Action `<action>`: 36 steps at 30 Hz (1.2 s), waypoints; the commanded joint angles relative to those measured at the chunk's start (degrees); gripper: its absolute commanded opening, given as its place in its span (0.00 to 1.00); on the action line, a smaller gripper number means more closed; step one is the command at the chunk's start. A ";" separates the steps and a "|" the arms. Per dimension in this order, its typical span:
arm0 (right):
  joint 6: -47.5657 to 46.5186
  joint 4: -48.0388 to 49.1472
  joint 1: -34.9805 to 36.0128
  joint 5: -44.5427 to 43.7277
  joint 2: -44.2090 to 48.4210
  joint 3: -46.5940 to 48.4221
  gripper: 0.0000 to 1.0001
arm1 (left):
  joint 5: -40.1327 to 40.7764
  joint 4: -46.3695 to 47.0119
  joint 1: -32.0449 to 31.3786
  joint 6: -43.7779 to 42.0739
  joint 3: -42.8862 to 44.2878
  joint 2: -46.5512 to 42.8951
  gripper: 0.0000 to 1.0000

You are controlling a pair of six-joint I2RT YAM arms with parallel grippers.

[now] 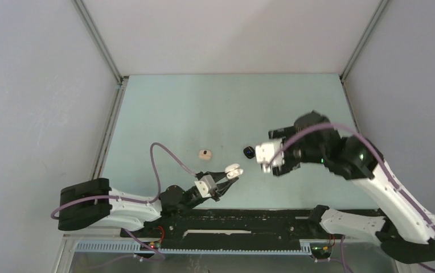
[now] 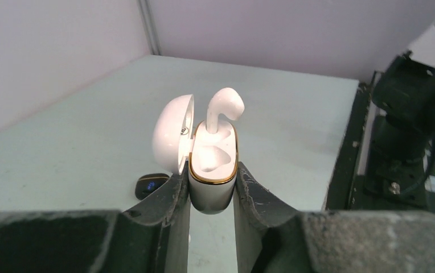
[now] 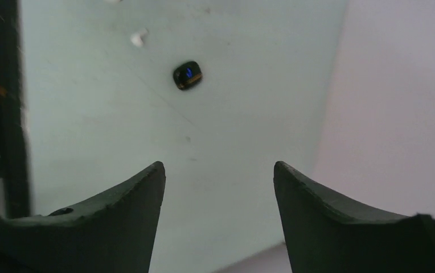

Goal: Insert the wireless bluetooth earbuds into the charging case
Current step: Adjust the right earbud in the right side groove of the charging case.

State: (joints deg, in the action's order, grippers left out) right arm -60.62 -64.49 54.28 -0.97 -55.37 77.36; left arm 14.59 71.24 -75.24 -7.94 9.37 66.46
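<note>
Pale green tabletop (image 1: 204, 108), grey walls (image 1: 33, 85), charging case (image 2: 212, 190)

I read charging case (image 2: 212, 179) as glossy white plastic, smooth, with thin gold metallic rim. Earbud (image 2: 225, 107) standing in case: same glossy white plastic. Left gripper fingers (image 2: 259, 196) flanking case: matt black, scuffed, grainy. Table (image 2: 84, 136) under case: pale green, matt, smooth. Black case (image 2: 150, 185) beside it: glossy.

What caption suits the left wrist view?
Left gripper clamps the open white charging case, one white earbud standing in its far slot, near slot empty.
</note>
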 commanded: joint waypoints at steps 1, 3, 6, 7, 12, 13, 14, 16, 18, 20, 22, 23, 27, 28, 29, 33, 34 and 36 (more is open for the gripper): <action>8.09 -15.91 -14.40 34.52 -10.52 14.28 0.61 | -6.94 5.14 0.67 -2.92 -0.52 1.71 0.00; 3.99 -19.71 -14.79 36.44 -11.77 15.14 0.47 | -9.49 5.06 1.16 -2.63 -0.26 2.24 0.00; 3.08 -14.05 -12.92 34.25 -8.82 9.61 0.45 | -12.02 5.00 1.37 -2.46 0.19 3.02 0.00; 2.91 -11.89 -11.69 32.96 -7.56 7.35 0.45 | -12.70 5.10 1.40 -2.43 0.44 3.51 0.00; 4.95 -7.28 -7.93 27.78 -6.42 2.31 0.43 | -13.40 5.74 1.33 -2.52 1.00 5.24 0.00; 4.68 -7.53 -7.49 27.67 -6.68 2.34 0.41 | -13.56 6.23 1.35 -2.56 1.05 5.67 0.00; 3.93 -8.03 -6.65 27.19 -6.83 2.34 0.40 | -13.69 6.55 1.42 -2.50 1.01 6.13 0.00; 2.66 -8.99 -3.78 25.20 -7.29 2.30 0.39 | -14.03 7.62 1.50 -2.00 1.14 7.09 0.00; 1.80 -8.87 -0.84 22.80 -7.81 2.36 0.38 | -14.15 8.82 1.65 -1.27 1.34 8.08 0.00; 0.01 -9.34 1.94 20.30 -8.78 2.57 0.35 | -16.24 9.46 1.68 -0.30 1.80 8.57 0.00; -1.75 -10.13 4.77 17.93 -10.06 2.99 0.32 | -17.07 9.21 1.70 0.69 2.33 8.74 0.00; -2.18 -10.46 6.08 17.29 -10.64 3.25 0.31 | -17.60 8.99 1.75 1.15 2.52 8.65 0.00; -3.16 -10.96 9.90 15.48 -12.39 3.68 0.30 | -19.13 8.02 1.71 2.18 2.94 7.97 0.00; -3.21 -10.74 10.57 14.94 -12.65 3.67 0.30 | -19.28 7.73 1.68 2.21 3.02 7.79 0.00; -3.26 -10.48 10.96 14.56 -12.92 3.67 0.30 | -19.41 7.60 1.70 2.31 3.00 7.62 0.00; -3.11 -9.97 11.64 13.79 -13.51 3.91 0.29 | -19.51 7.03 1.72 2.40 3.07 6.86 0.00; -3.03 -9.88 11.68 13.87 -13.68 4.01 0.29 | -19.71 6.87 1.71 2.41 3.10 6.71 0.00; -2.97 -9.87 11.82 13.93 -13.92 4.02 0.29 | -19.87 6.62 1.73 2.40 3.19 6.46 0.00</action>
State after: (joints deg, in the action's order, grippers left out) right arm -63.05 -74.91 65.58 14.09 -68.86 79.66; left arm -3.86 75.79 -73.73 -5.98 10.96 74.65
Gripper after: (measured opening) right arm 0.293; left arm 0.300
